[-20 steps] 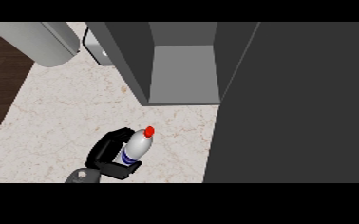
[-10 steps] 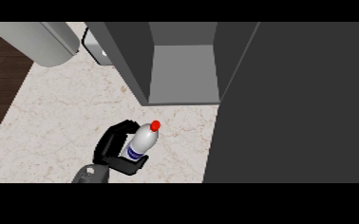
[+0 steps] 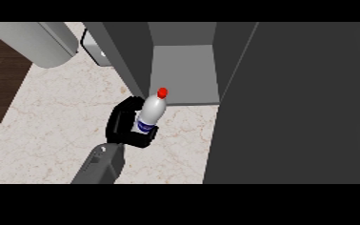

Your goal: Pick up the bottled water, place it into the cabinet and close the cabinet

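You've got the left robot hand (image 3: 124, 124) curled round the bottle (image 3: 152, 110), red cap up. The bottle is at 7 o'clock of the open cabinet (image 3: 184, 71), just beside its front edge, over the worktop (image 3: 56, 105).

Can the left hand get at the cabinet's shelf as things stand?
Probably yes: the left hand, holding the bottled water, is just before the open cabinet, door aside, nothing blocking the shelf.
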